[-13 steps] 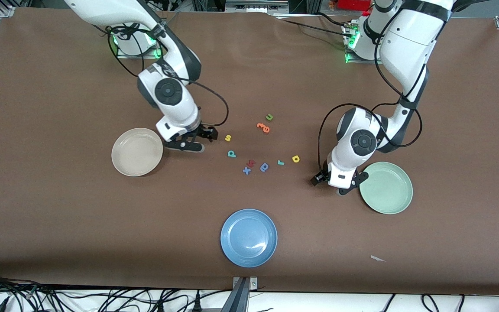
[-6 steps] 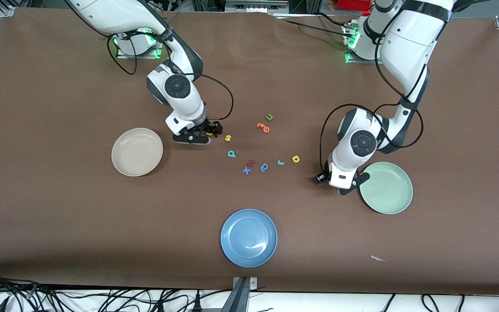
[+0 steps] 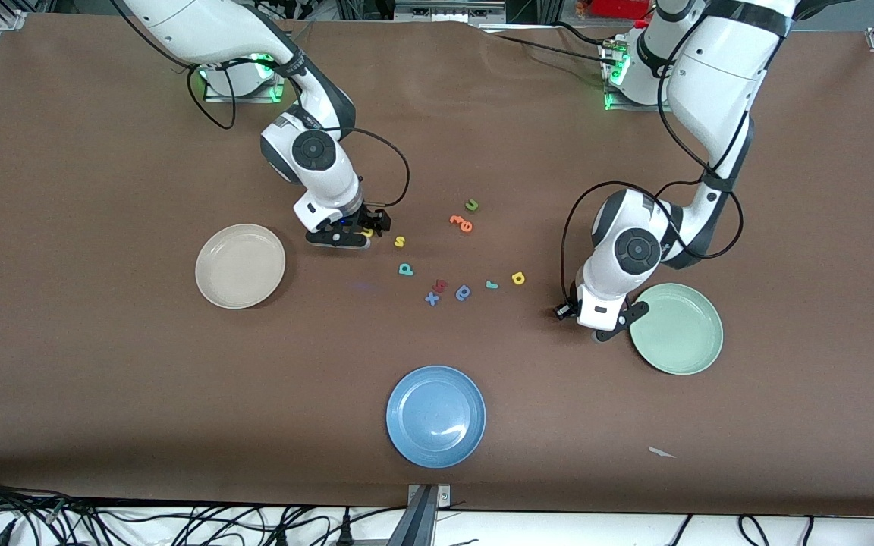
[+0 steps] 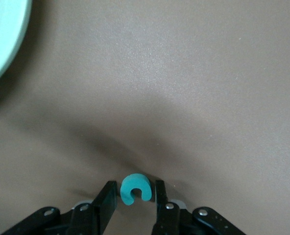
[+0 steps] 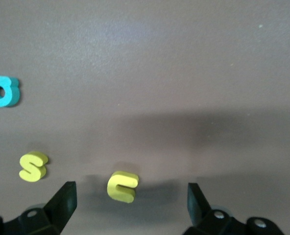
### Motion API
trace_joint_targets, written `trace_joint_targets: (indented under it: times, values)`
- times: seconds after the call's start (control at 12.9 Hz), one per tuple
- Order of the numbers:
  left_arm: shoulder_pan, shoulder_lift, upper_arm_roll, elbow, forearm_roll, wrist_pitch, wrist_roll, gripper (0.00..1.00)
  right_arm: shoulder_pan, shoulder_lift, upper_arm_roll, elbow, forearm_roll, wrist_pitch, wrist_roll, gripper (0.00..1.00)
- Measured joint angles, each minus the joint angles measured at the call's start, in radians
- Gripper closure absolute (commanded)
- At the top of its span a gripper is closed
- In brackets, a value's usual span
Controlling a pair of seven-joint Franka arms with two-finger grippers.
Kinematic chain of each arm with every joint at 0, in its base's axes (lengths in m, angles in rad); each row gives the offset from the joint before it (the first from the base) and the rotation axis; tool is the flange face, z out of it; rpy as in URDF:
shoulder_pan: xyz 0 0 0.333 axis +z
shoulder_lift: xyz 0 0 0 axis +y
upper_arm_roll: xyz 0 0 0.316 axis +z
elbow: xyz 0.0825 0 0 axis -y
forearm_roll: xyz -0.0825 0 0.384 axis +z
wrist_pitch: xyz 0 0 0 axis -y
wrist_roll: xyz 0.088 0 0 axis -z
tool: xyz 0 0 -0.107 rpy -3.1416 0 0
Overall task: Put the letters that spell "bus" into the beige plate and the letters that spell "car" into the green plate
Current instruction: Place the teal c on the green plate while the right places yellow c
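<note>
My right gripper (image 3: 346, 236) hangs low and open over the table, with the yellow "u" (image 5: 123, 186) lying between its wide fingers. The yellow "s" (image 3: 400, 242) and the teal "b" (image 3: 405, 269) lie close by. The empty beige plate (image 3: 240, 265) sits toward the right arm's end. My left gripper (image 4: 135, 184) is down beside the empty green plate (image 3: 676, 328). The teal "c" (image 4: 133, 188) lies between its jaws, which stand narrowly open with a sliver of gap on each side. The teal "r" (image 3: 491, 285) and the yellow "a" (image 3: 518, 278) lie on the table.
A blue plate (image 3: 435, 415) sits nearest the front camera. A green "u" (image 3: 472, 205), orange letters (image 3: 461, 222), a dark blue letter (image 3: 463, 292), a red letter (image 3: 441, 286) and a blue "x" (image 3: 432, 299) lie mid-table. A paper scrap (image 3: 661, 453) lies near the front edge.
My right gripper moved from beside the beige plate toward the letters and now stands over the yellow "u". The left arm shifted only slightly beside the green plate.
</note>
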Motion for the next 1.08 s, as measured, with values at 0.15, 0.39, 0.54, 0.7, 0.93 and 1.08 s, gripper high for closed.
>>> trace_joint_targets:
  times: [0.15,0.39,0.54,0.7,0.93,1.08]
  values:
    - [0.000,-0.001,0.000,0.000,0.000,0.000,0.000,0.75,0.004,0.006,0.000,-0.001,-0.002,0.006,0.003,0.00]
    - [-0.001,-0.004,-0.001,0.000,0.000,0.000,0.000,0.78,0.008,0.023,-0.002,-0.003,-0.032,0.016,0.018,0.02]
    - [-0.001,-0.004,0.000,0.001,0.000,-0.003,0.000,0.79,0.008,0.032,-0.007,-0.003,-0.059,0.024,0.034,0.14]
    - [0.001,-0.005,0.008,0.014,0.037,-0.038,0.004,0.79,0.008,0.032,-0.010,-0.003,-0.074,0.026,0.036,0.31]
    - [0.041,-0.021,0.018,0.094,0.113,-0.169,0.100,0.79,0.009,0.027,-0.010,-0.003,-0.101,0.034,0.038,0.50]
    - [0.103,-0.047,0.023,0.114,0.114,-0.209,0.284,0.78,0.009,0.025,-0.010,-0.003,-0.105,0.036,0.038,0.61]
